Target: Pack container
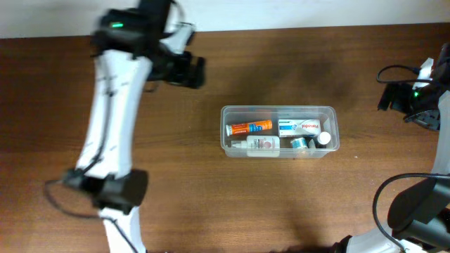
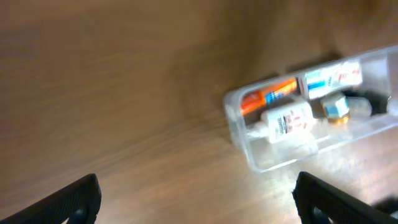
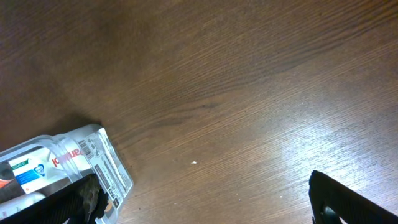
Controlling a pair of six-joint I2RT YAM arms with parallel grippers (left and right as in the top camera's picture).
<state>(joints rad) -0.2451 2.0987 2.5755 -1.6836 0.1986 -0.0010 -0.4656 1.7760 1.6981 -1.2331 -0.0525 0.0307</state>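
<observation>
The clear plastic container (image 1: 223, 135) stands in the middle of the brown table. Inside it lie an orange tube (image 1: 249, 128), a white and blue box (image 1: 299, 127), a white bottle (image 1: 261, 145) and a small teal-capped item (image 1: 301, 143). My left gripper (image 1: 188, 70) hovers up and to the left of the container, apart from it. It is open in the left wrist view (image 2: 198, 205), with only bare wood between its fingers; the container (image 2: 273, 158) lies ahead to the right. My right gripper (image 3: 208, 208) is open and holds nothing, with the container's end (image 3: 93, 155) beside its left finger (image 3: 74, 202).
The left arm (image 1: 112, 126) stretches down the left side of the table. The right arm's base and cables (image 1: 422, 204) sit at the right edge. Bare wood surrounds the container on all sides.
</observation>
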